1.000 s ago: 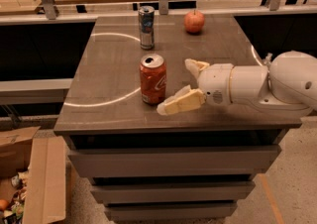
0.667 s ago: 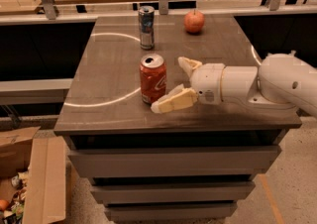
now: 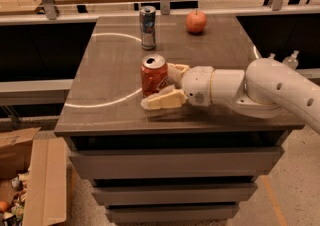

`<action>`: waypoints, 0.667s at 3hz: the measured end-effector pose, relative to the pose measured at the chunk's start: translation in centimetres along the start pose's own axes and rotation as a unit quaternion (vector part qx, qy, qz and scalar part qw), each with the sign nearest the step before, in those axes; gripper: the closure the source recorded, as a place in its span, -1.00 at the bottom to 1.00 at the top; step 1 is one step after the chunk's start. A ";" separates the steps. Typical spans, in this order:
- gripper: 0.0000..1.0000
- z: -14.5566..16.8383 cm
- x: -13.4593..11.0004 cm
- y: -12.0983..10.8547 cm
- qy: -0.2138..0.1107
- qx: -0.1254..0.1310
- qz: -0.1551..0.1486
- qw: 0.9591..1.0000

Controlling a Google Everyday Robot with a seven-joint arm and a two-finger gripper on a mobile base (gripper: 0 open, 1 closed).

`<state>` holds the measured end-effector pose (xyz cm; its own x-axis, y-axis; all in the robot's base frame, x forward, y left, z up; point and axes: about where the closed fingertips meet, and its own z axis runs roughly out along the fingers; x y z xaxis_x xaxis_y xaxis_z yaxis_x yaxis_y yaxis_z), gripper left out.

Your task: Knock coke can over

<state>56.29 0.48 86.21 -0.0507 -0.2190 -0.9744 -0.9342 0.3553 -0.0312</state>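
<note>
- The desk (image 3: 107, 77) carries the same things in the same places as a second ago; nothing on it has shifted.
- The arm (image 3: 280, 85) has reached further left across the desk from the right side, staying low over the top.
- The end effector (image 3: 161, 86) has closed in on the can. Its fingers stand apart: the near one (image 3: 162, 101) now passes in front of the can's base, the far one (image 3: 175, 71) sits just behind its right side.
- The coke can (image 3: 153, 75) still stands upright near the desk's middle, between those fingers, pressed close or touching. It is not yet knocked over, so the task is unfinished; a grasp looks imminent.
- The silver-and-blue can (image 3: 147, 27) and the apple (image 3: 196, 21) stay well apart at the back.
</note>
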 end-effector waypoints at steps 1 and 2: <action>-0.10 0.4 0.2 0.1 -0.004 -0.007 0.003 1.000; 0.52 -0.3 -0.4 -1.5 0.028 0.016 -0.035 0.999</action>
<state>57.57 -0.27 86.68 -0.0069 -0.2943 -0.9557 -0.9244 0.3664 -0.1061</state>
